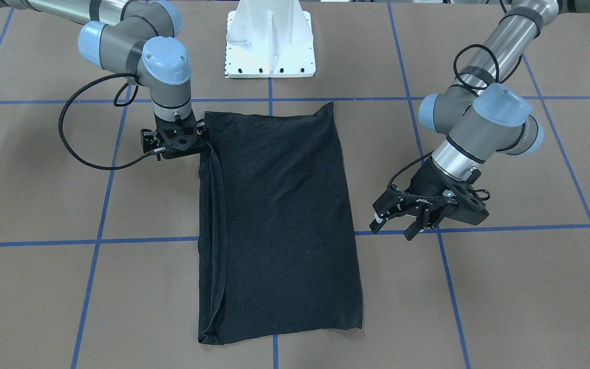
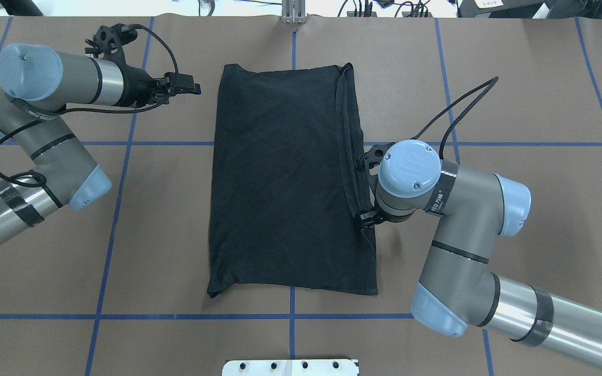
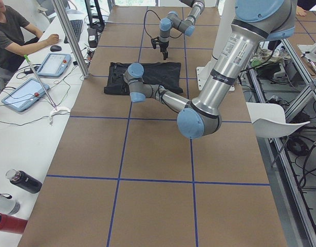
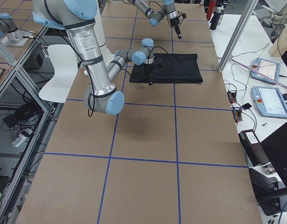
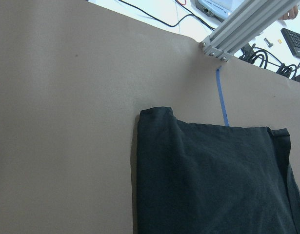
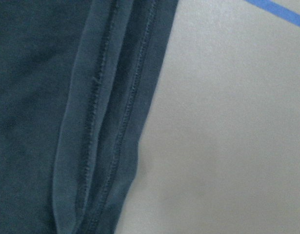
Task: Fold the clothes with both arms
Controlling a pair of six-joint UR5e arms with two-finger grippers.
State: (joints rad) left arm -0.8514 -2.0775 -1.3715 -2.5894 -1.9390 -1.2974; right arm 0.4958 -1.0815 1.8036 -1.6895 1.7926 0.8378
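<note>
The black T-shirt [image 1: 279, 215] lies folded into a tall rectangle in the middle of the table [image 2: 280, 177], with doubled hems along one long edge [image 6: 106, 122]. Its logo is hidden. My left gripper [image 1: 393, 229] is open and empty. It hovers over bare table beside the shirt's long edge and also shows in the overhead view [image 2: 194, 87]. My right gripper [image 1: 177, 141] points straight down at the hemmed edge near a corner of the shirt [image 2: 368, 183]. Its fingers are open.
The white pedestal base [image 1: 270, 46] stands behind the shirt on the robot's side. Blue tape lines cross the brown table [image 1: 44, 287]. An aluminium post [image 5: 247, 24] stands at the far edge. An operator [image 3: 14, 36] sits at a side desk with tablets.
</note>
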